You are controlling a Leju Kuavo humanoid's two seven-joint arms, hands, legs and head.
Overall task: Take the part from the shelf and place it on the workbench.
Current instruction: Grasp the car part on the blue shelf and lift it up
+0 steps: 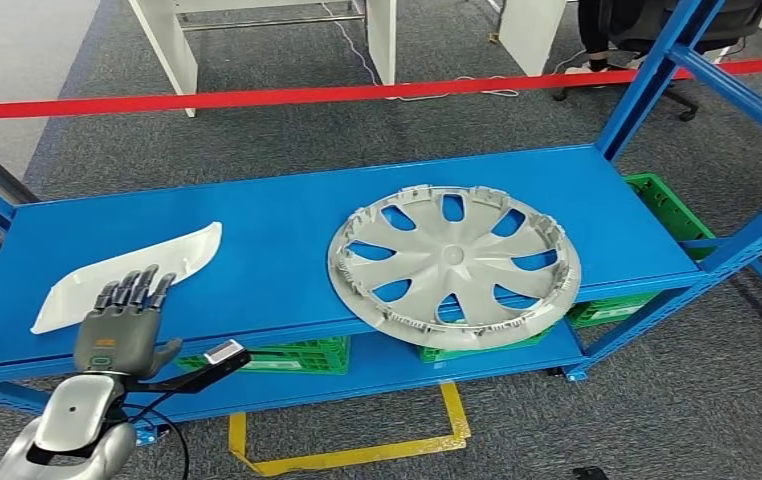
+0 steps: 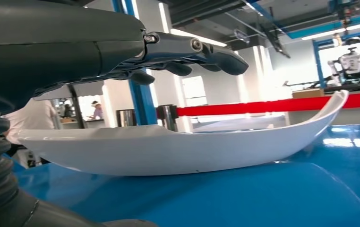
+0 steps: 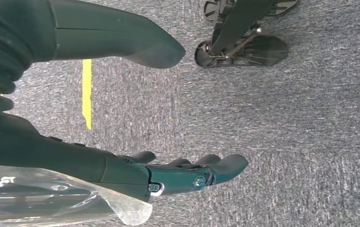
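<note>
A curved white plastic part [image 1: 127, 276] lies on the left of the blue shelf [image 1: 287, 230]. My left hand [image 1: 122, 325] hovers over the part's near end, fingers stretched forward and apart, holding nothing. In the left wrist view the white part [image 2: 178, 146] rests on the blue surface while my fingers [image 2: 192, 52] hang just above it without touching. My right hand [image 3: 168, 172] hangs beside my body over grey carpet, fingers loosely extended, nothing in it.
A large silver wheel cover [image 1: 454, 262] lies on the shelf's right half, overhanging the front edge. Green crates [image 1: 287, 355] sit on the lower shelf. Red barrier tape [image 1: 357, 93] runs behind. Blue uprights [image 1: 657, 70] frame the right side. Yellow floor tape [image 1: 357, 455] marks the carpet.
</note>
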